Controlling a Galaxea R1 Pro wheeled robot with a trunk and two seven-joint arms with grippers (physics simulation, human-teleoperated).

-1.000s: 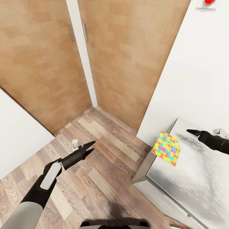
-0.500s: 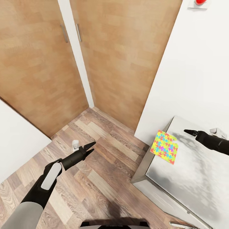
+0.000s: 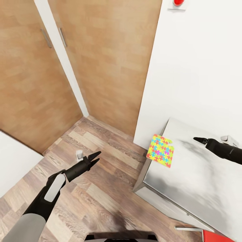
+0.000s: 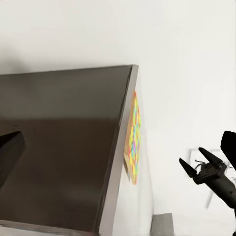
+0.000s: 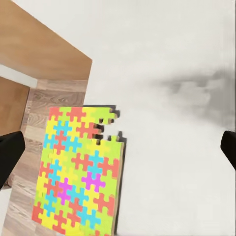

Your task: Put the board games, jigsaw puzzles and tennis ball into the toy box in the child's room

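Going for one of the jigsaws by the look of it: the thin multicoloured jigsaw puzzle sheet [image 3: 160, 150] lies flat at the desk's [image 3: 201, 181] near corner by the white wall, one edge hanging a bit over the side. The black right gripper [image 5: 118, 147] hovers over the pale grey top just beside it, fingers spread wide and holding nothing, so I reckon the next move is shifting toward that corner and dropping down. The black left gripper [image 3: 95, 157] hangs over the wood-plank floor [image 3: 101, 174], wide open and empty.
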